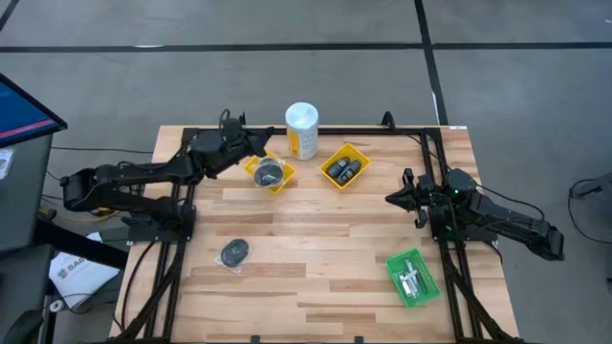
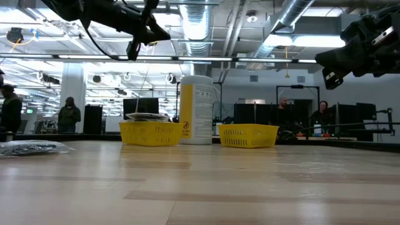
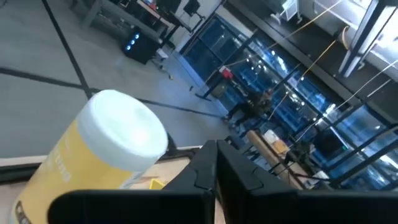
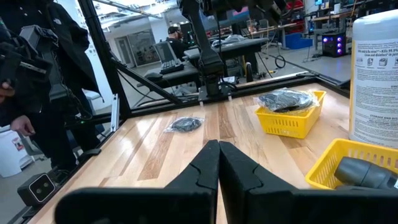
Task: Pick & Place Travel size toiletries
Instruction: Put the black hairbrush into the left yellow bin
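Observation:
A dark grey disc in clear wrap lies flat on the bare wood near the table's left side, also seen in the right wrist view. More wrapped disc fills the left yellow tray. Two black oblong pieces lie in the second yellow tray. Tiny silver pieces sit in a green tray. My left gripper hovers shut above the left yellow tray, beside the canister. My right gripper hangs shut over the table's right half, touching nothing.
The tall white-capped yellow canister stands at the far edge between the two yellow trays. The green tray sits near the right near corner. Bare wood spans the table's middle. People stand in the room beyond.

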`<action>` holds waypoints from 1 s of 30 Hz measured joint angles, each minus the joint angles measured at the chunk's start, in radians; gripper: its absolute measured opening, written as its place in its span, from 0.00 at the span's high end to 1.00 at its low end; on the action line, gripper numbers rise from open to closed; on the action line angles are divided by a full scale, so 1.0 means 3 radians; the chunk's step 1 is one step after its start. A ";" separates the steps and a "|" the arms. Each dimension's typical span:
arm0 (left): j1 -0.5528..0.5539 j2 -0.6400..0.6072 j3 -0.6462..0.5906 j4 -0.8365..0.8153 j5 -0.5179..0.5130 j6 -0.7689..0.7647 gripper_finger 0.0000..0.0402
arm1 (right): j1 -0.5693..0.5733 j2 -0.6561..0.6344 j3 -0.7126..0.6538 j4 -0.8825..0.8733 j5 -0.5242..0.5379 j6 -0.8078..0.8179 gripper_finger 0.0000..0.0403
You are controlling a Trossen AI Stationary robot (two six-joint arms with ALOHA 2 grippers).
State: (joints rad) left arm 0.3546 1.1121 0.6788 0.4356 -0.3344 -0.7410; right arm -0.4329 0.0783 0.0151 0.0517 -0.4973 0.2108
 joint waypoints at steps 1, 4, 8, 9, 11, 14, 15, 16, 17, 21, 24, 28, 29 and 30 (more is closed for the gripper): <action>0.0000 -0.0004 0.0000 0.0007 0.0000 0.0001 0.99 | -0.0001 0.0000 0.0000 0.0001 0.0000 -0.0001 1.00; 0.0000 -0.0001 -0.0001 0.0000 -0.0001 0.0003 1.00 | -0.0001 0.0000 0.0000 0.0001 0.0000 0.0000 1.00; 0.0000 0.0031 -0.0004 0.0000 -0.0059 0.0069 0.99 | -0.0001 0.0000 0.0000 0.0002 0.0000 0.0000 1.00; 0.0000 0.0032 -0.0008 -0.0005 -0.0087 0.0095 0.99 | -0.0001 0.0000 0.0000 0.0001 0.0000 0.0000 1.00; 0.0000 0.0028 -0.0008 0.0018 -0.0180 0.0107 0.99 | 0.0000 -0.0001 0.0000 0.0002 0.0000 -0.0001 1.00; 0.0000 0.0030 -0.0008 -0.0038 -0.0205 0.0344 1.00 | -0.0001 0.0000 0.0000 0.0003 0.0000 0.0000 1.00; 0.0000 0.0030 -0.0008 -0.0041 -0.0206 0.0370 1.00 | -0.0001 0.0000 0.0000 0.0003 0.0000 0.0000 1.00; 0.0000 0.0033 -0.0008 -0.0045 -0.0206 0.0377 1.00 | 0.0000 0.0000 0.0000 0.0003 0.0000 -0.0001 1.00; 0.0001 0.0061 -0.0005 -0.0055 -0.0207 0.0378 1.00 | -0.0001 0.0000 0.0000 0.0003 0.0000 0.0000 1.00; 0.0000 0.0232 -0.0009 -0.0291 -0.0205 0.0378 1.00 | 0.0000 0.0000 0.0000 0.0003 -0.0001 -0.0001 1.00; 0.0000 0.0376 -0.0008 -0.0290 -0.0206 0.0202 1.00 | -0.0001 -0.0001 0.0000 0.0003 0.0000 0.0000 1.00; 0.0029 0.0508 -0.0008 -0.0069 -0.0210 -0.0171 0.99 | -0.0001 -0.0001 0.0000 0.0003 0.0000 -0.0001 1.00; 0.0029 0.0531 -0.0007 0.0023 -0.0215 -0.0201 1.00 | 0.0000 -0.0001 0.0000 0.0003 0.0000 0.0000 1.00; 0.0029 0.0548 -0.0006 0.0086 -0.0224 -0.0225 1.00 | 0.0000 -0.0001 0.0000 0.0003 0.0000 0.0000 1.00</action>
State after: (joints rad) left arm 0.3634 1.2764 0.6769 0.4612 -0.4014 -0.8084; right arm -0.4330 0.0780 0.0151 0.0525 -0.4973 0.2107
